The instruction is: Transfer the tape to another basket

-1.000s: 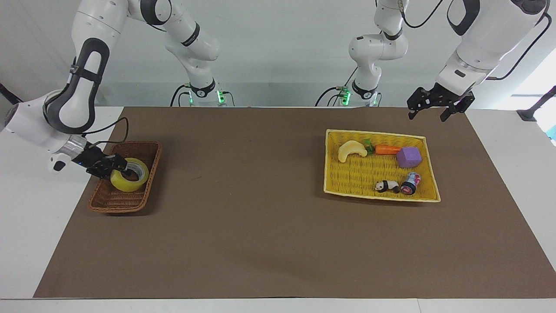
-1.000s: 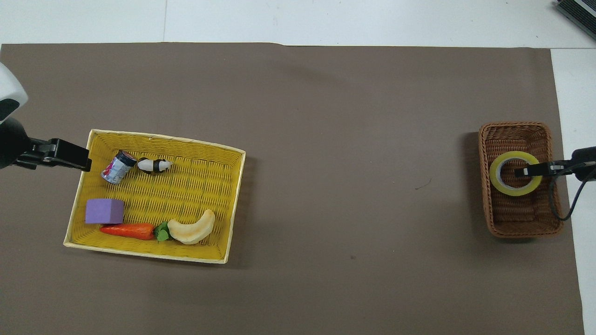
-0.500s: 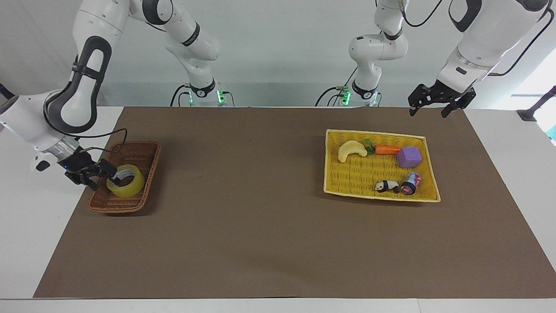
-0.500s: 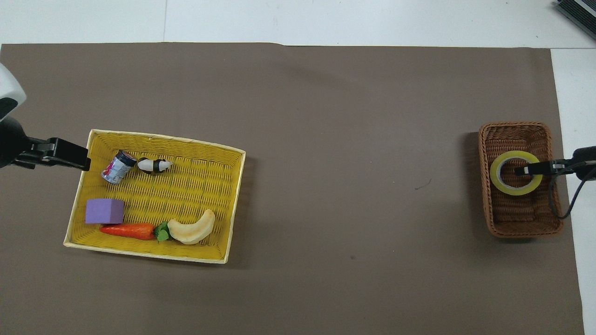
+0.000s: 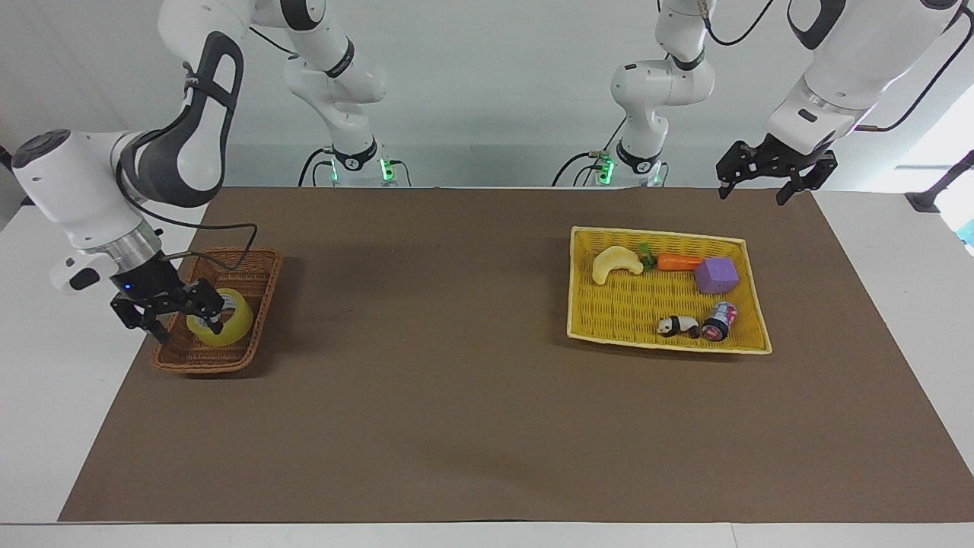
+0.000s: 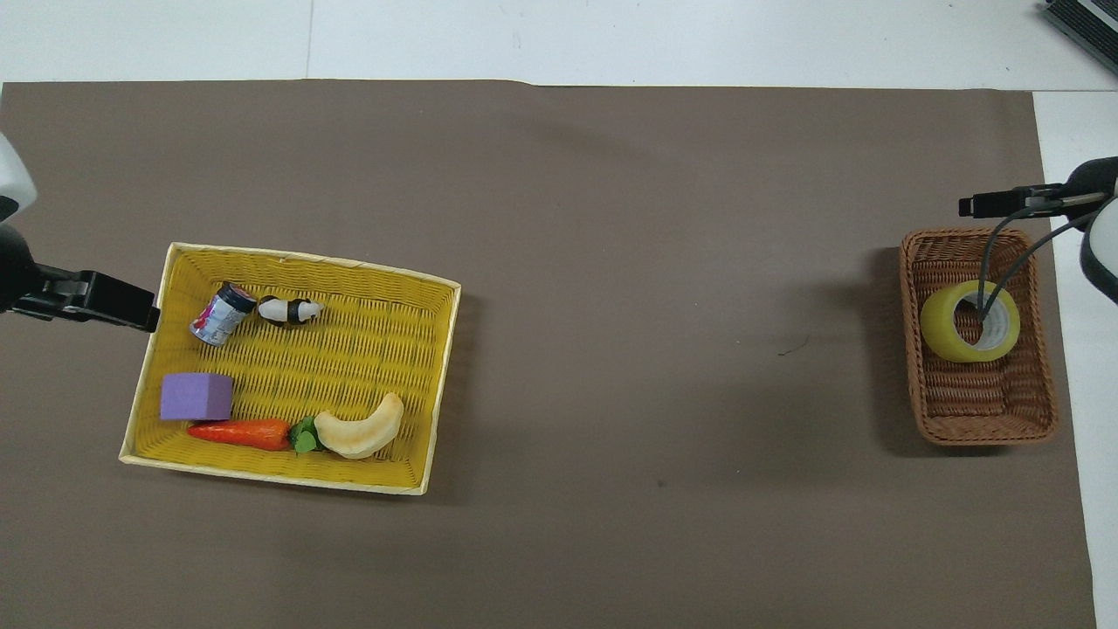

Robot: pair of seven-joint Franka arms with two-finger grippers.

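The yellow tape (image 5: 227,323) lies tilted in the small brown wicker basket (image 5: 251,266) at the right arm's end of the table. It also shows in the overhead view (image 6: 943,325), inside the basket (image 6: 978,419). My right gripper (image 5: 189,331) points down over the basket, open. One finger hangs in front of the tape and the other over the basket's edge at the right arm's end. My left gripper (image 5: 752,196) is open and empty, up in the air over the mat beside the yellow tray.
The flat yellow woven tray (image 5: 609,304) holds a pale crescent toy (image 5: 615,263), a carrot (image 5: 679,262), a purple block (image 5: 717,275), a panda figure (image 5: 677,326) and a small can (image 5: 719,320). A brown mat (image 5: 456,342) covers the table.
The right gripper has turned from slanting down with a finger in the tape's core to pointing down. The tape now sits tilted in the basket. The left gripper has risen slightly.
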